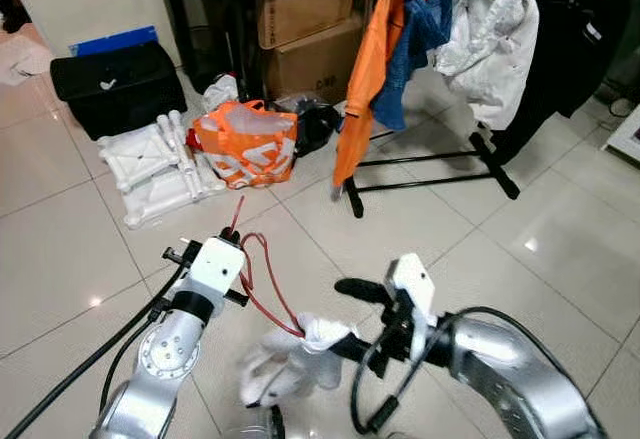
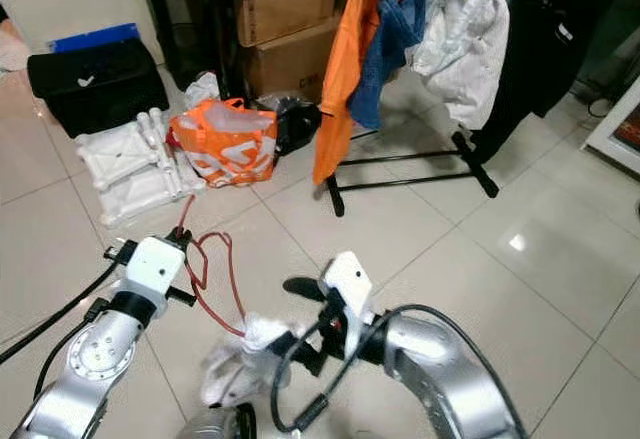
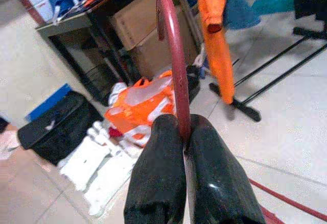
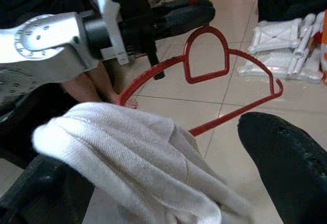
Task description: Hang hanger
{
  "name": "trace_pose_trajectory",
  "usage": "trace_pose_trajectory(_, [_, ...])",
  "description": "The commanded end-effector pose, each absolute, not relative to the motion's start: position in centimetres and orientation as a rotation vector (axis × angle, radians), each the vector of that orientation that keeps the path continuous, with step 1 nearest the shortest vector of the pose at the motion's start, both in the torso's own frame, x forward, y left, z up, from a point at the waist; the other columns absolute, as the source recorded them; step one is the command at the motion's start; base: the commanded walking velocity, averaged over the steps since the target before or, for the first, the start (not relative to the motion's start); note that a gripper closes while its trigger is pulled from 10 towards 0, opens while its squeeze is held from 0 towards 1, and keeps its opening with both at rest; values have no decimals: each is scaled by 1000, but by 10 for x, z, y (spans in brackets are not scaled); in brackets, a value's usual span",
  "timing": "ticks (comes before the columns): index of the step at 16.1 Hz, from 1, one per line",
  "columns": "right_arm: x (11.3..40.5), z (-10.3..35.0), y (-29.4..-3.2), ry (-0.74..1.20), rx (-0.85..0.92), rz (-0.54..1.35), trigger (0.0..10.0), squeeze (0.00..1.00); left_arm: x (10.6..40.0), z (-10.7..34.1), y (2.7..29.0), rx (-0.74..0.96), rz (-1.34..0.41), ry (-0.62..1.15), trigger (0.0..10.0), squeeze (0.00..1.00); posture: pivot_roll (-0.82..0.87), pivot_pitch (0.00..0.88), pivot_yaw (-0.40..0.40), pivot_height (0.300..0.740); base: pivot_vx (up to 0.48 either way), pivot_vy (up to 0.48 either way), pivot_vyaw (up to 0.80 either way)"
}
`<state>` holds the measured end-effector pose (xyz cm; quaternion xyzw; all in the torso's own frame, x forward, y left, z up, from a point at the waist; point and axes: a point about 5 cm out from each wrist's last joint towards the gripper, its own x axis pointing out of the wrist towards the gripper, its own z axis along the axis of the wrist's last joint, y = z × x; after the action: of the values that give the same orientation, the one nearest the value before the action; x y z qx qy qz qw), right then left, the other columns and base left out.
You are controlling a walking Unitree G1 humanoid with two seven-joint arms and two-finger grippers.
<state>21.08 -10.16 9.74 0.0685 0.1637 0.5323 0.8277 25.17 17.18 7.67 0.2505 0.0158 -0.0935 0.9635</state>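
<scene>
Now: hanger in left grip, cloth at right

Your left gripper [image 3: 185, 137] has both black fingers pinched tight on the neck of the red hanger [image 4: 207, 63], hook pointing up and away toward the rack. Hanger body trails down between the two arms, low over the tiled floor [image 1: 560, 229].

A white garment [image 1: 300, 354] is draped on the hanger's far end, bunched up at your right gripper [image 4: 168, 178]. Right fingers sit wide apart either side of the cloth; one finger [image 4: 291, 157] is clear of it, and whether the other touches the cloth you cannot tell.

Ahead stands a black clothes rack [image 1: 440, 164] with an orange garment [image 1: 370, 69], a blue one and a white jacket [image 1: 490, 29] hanging. Left of it: orange bag [image 1: 245, 139], white foam pieces [image 1: 160, 169], black bag [image 1: 115, 84], cardboard boxes [image 1: 305, 14] under a dark table.
</scene>
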Motion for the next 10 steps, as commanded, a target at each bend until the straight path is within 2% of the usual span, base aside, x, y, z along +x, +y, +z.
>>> trace_pose_trajectory(1, [209,114,-103,289,187,1169,10000,0,251,68,175,556,-179,67,10000,0,-18,100,4,740,0,0,0])
trace_pose_trajectory(3, [209,127,-104,270,233,1171,10000,0,252,64,173,584,-182,74,10000,0,-21,102,6,740,0,0,0])
trace_pose_trajectory(6, [219,166,-107,136,446,1148,10000,0,251,58,169,629,-202,74,10000,0,-26,107,8,740,0,0,0])
trace_pose_trajectory(10, [225,149,-121,208,388,1066,10000,0,253,57,170,626,-190,74,10000,0,-23,108,5,740,0,0,0])
